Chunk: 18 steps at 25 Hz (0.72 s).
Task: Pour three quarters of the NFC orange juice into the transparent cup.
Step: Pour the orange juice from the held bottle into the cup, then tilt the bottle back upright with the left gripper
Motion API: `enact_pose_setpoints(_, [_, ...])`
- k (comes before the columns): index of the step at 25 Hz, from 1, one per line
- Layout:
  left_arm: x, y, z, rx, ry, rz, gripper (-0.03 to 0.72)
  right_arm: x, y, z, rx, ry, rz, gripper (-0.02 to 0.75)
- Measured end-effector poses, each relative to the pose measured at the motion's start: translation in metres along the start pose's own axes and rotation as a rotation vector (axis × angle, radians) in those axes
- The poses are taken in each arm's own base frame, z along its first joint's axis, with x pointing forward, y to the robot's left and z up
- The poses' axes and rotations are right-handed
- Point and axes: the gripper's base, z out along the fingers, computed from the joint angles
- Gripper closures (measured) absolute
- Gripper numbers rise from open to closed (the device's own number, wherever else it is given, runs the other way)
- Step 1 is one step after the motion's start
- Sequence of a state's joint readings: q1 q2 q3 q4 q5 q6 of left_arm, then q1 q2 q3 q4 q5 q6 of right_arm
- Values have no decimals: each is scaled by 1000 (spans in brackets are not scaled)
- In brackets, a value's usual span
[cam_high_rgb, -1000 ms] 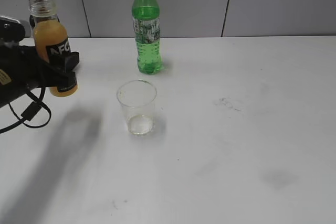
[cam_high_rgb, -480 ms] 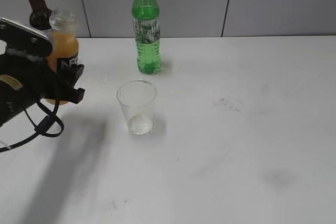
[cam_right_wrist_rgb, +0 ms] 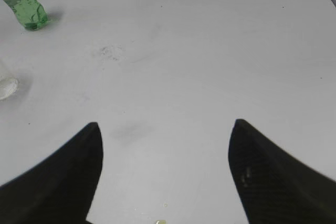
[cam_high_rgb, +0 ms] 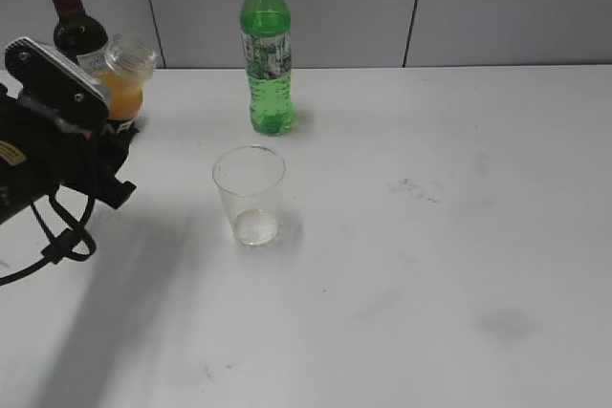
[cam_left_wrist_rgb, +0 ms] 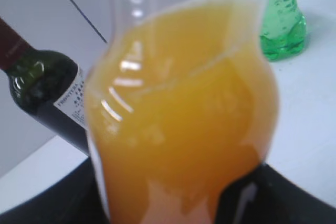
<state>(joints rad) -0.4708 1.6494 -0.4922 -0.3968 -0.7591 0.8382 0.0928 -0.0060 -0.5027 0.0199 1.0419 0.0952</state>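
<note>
The NFC orange juice [cam_high_rgb: 121,91] is a small capless bottle of orange liquid, held in the air at the far left and tilted with its open mouth towards the right and front. My left gripper [cam_high_rgb: 117,136] is shut on its black-labelled lower part. The bottle fills the left wrist view [cam_left_wrist_rgb: 178,108] between the black jaws [cam_left_wrist_rgb: 173,203]. The transparent cup [cam_high_rgb: 249,194] stands upright on the white table, right of the bottle and apart from it. It looks empty, and its edge shows in the right wrist view [cam_right_wrist_rgb: 5,85]. My right gripper [cam_right_wrist_rgb: 165,145] is open and empty above bare table.
A tall green bottle [cam_high_rgb: 267,54] with a yellow cap stands behind the cup, also in the wrist views [cam_left_wrist_rgb: 283,24] [cam_right_wrist_rgb: 23,3]. A dark wine bottle [cam_high_rgb: 69,21] stands at the back left, close behind the juice bottle [cam_left_wrist_rgb: 47,98]. A grey wall bounds the table's far edge.
My left arm has turned. The juice bottle went from upright to tilted, its mouth now leaning towards the cup. The cup and other bottles have not moved.
</note>
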Motion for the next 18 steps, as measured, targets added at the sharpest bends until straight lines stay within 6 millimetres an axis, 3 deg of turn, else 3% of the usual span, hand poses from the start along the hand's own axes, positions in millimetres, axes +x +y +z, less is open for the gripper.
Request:
enact_pose_setpoints(8, [2,2,0,-18,24,170,209,0,0,0,0,0,0,167])
enact_pose_setpoints(18, [-3,-6,-2,6,5,219,209,0,0,0,0,0,0,167])
